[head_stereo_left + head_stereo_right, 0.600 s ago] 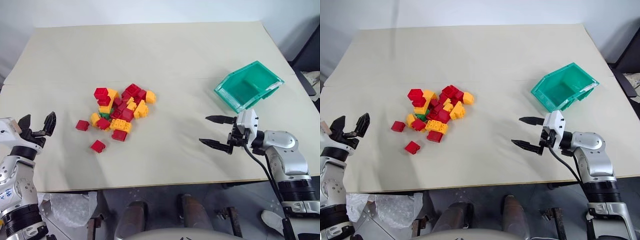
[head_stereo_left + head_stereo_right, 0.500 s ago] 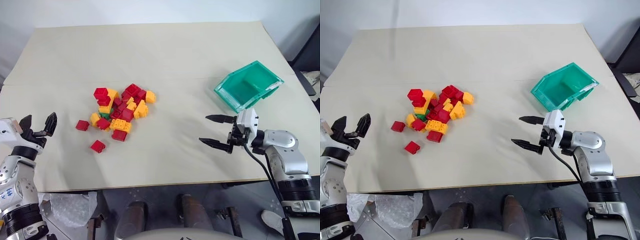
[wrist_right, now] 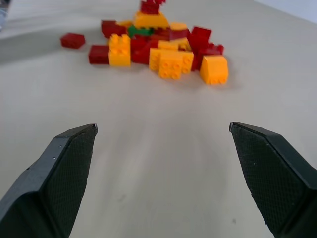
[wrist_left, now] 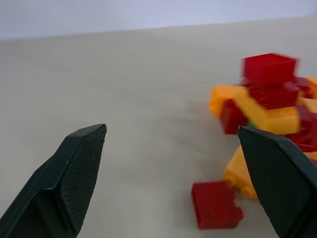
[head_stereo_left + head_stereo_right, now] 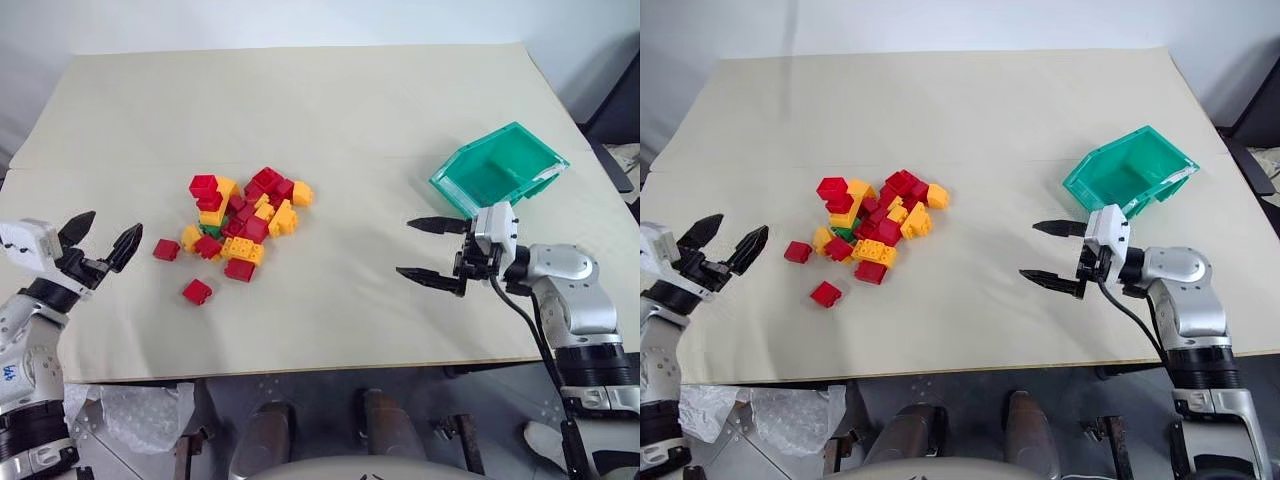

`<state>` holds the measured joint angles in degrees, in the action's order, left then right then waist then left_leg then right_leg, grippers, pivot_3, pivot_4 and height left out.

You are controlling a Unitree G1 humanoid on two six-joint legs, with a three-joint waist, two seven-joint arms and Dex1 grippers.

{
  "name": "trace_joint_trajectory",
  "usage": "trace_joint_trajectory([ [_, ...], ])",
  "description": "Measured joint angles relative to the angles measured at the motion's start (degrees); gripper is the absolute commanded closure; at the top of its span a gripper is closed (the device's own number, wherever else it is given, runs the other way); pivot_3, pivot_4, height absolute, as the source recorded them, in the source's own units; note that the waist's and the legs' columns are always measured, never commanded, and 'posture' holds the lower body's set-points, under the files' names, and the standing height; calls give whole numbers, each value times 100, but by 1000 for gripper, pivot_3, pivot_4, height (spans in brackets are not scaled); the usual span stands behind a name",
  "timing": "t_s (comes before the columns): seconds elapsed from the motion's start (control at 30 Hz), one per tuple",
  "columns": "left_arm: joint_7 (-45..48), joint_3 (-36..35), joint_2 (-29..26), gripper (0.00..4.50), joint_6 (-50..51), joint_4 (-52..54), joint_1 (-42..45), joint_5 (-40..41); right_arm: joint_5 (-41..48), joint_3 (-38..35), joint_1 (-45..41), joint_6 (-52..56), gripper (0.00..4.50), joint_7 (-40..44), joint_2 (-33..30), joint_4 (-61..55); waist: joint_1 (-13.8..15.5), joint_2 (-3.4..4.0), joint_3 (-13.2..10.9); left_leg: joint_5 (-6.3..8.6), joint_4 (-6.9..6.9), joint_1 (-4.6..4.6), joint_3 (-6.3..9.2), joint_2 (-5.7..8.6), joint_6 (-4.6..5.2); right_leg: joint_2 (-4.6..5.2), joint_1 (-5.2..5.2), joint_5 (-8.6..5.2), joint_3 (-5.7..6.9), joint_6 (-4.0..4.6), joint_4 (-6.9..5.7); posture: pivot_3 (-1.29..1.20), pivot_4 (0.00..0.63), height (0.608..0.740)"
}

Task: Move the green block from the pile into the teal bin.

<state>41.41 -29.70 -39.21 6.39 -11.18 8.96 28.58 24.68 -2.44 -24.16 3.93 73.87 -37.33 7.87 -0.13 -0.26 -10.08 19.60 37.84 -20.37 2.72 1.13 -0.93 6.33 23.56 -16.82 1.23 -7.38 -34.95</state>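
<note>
Green block [image 5: 209,230] buried mid-pile [image 5: 238,226], half hidden under red bricks (hard pick). Left gripper [image 5: 100,248] fingers wide apart, empty, facing pile; right gripper [image 5: 432,252] likewise, beside teal bin [image 5: 500,170] on worktop [image 5: 330,120].

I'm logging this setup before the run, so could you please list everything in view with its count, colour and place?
table: one, beige top, carrying everything below.
pile: one cluster of about twenty small studded bricks, red and yellow-orange, on the table's left-centre.
green block: one, dark green, mostly buried at the pile's near-left side under red and yellow-orange bricks.
loose red bricks: two, one just left of the pile, one nearer the front edge, both apart from the pile.
teal bin: one, teal, on the table's right side, nothing visible inside.
left hand: black fingers, open, holding nothing, at the table's left edge, pointing toward the pile.
right hand: black fingers, open, holding nothing, just in front of the teal bin, pointing toward the pile.
</note>
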Motion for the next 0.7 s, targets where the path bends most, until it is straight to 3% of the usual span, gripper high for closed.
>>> trace_joint_trajectory([
  [0.2,1478,742,-483,0,-235,-296,440,-98,-13,9,-300,-11,20,298,-16,153,0,1,-1,4,0,-3,-1,5,8,1,0,0,3,0,-1,0,150,740],
  [0.3,2337,1248,-543,851,-292,-282,716,-92,-69,12,-402,-36,0,324,-16,272,-2,2,-1,5,0,-8,-2,4,9,-1,3,1,7,-2,-7,0,150,740],
  [0.53,3053,1698,-521,3001,-407,-656,1652,-119,-75,-12,-312,-58,0,243,-4,204,-15,3,-2,5,10,-20,-11,11,10,-14,11,3,11,-7,-17,0,150,740],
  [0.7,3341,2325,-174,4489,-882,-2060,2742,-743,-9,-48,-23,-8,0,75,25,-149,24,1,-3,5,38,-31,-20,20,10,-36,12,6,17,-11,-34,0,150,740],
])
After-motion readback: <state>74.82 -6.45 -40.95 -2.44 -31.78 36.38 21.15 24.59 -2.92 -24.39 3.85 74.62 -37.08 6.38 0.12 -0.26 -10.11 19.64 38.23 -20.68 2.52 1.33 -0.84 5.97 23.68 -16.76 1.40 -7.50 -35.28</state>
